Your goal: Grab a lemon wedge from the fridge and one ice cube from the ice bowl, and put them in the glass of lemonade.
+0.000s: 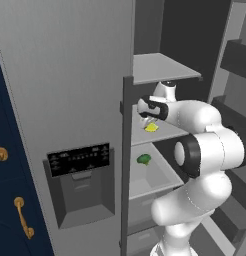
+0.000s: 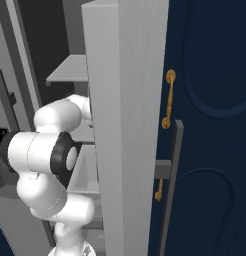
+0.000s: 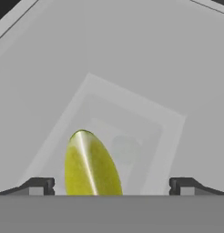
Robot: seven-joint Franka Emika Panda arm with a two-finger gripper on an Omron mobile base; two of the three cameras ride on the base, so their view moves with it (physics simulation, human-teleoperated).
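Hovering over the lemon wedge (image 3: 90,164) with the gripper (image 3: 112,185) spread wide, nothing pinched. Sitting low in the hand view, left of centre between the fingertips (image 3: 38,185), nearer the left one, long axis running up-frame across the jaw line. Resting on a middle shelf (image 1: 165,131) of the open fridge (image 1: 70,75), centre of the left base view, just under the hand.

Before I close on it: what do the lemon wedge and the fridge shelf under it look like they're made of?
The lemon wedge looks like fruit flesh: glossy yellow with a greenish rim and a bright highlight streak, so likely slick. The fridge shelf looks like frosted glass or translucent plastic: the drawer below shows faintly through it. Being rendered, neither is certain.
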